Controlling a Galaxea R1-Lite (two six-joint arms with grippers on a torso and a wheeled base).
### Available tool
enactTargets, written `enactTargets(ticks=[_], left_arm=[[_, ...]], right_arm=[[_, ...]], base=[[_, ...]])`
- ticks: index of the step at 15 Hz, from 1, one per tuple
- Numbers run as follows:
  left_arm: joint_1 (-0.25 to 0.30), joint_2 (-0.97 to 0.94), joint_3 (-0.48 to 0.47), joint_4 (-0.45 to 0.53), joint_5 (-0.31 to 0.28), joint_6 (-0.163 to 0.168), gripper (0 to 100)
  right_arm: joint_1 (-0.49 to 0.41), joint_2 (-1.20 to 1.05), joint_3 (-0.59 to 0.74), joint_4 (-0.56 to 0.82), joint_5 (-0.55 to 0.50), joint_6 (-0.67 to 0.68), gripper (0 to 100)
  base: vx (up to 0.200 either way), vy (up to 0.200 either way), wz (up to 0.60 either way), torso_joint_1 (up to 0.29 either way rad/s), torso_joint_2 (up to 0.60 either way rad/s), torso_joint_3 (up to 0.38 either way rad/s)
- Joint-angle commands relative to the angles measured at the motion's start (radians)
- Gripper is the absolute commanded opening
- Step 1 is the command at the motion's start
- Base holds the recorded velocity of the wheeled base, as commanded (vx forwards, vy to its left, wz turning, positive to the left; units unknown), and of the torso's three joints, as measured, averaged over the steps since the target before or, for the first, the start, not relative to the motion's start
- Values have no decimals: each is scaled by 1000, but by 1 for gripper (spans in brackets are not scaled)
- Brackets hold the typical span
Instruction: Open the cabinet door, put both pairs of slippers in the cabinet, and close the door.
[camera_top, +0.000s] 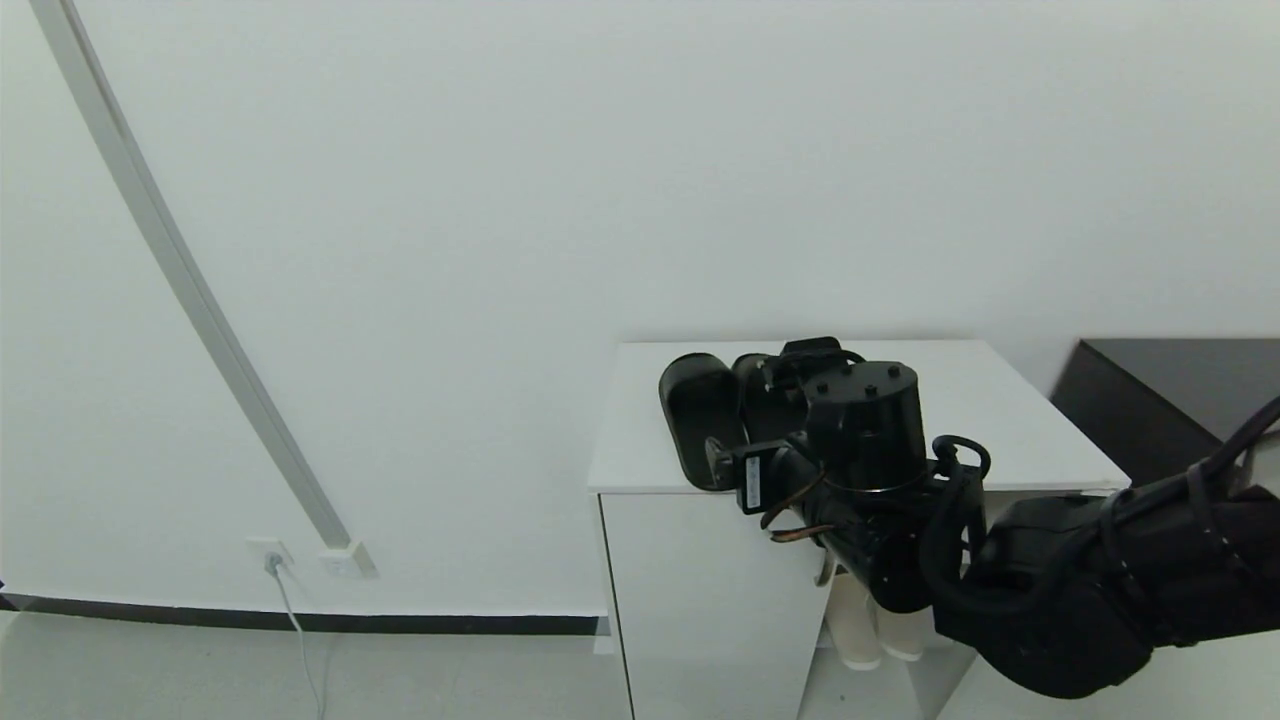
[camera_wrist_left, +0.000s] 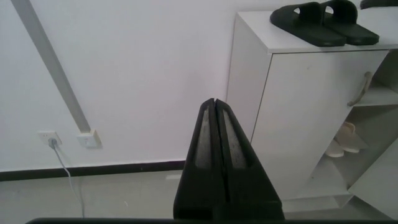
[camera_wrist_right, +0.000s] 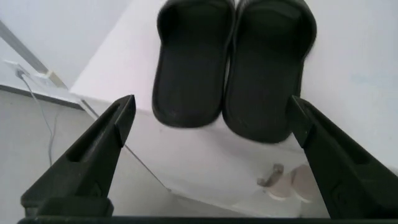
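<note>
While the right claw (camera_wrist_right: 211, 104) gapes wide in front of the pair of black rubber slide slippers (camera_wrist_right: 186, 68), it grips nothing.
The black pair lies side by side on top of the white cabinet (camera_wrist_left: 249, 74), near its front edge. A pair of pale cream slippers (camera_wrist_left: 345, 140) sits in the cabinet's open compartment. The left claw (camera_wrist_left: 214, 140), fingers pressed together and empty, is well apart from the cabinet. A white label (camera_top: 752, 482) on the right arm is too small to read.
</note>
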Motion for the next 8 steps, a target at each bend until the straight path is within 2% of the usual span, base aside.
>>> enactTargets(ticks=[1,6,8], left_arm=[[0,0,0,1,0,-1,0],[1,0,0,-1,0,-1,0],[0,0,0,-1,2,-4,0]], right_arm=[[0,7,20,-1,0,13,100],[-2,55,42,-23,-2,37,100],[-8,107,22,-75,-2,26,100]], base=[[200,0,0,7,2,2],[200,0,0,8,0,0],[0,0,0,0,0,0]])
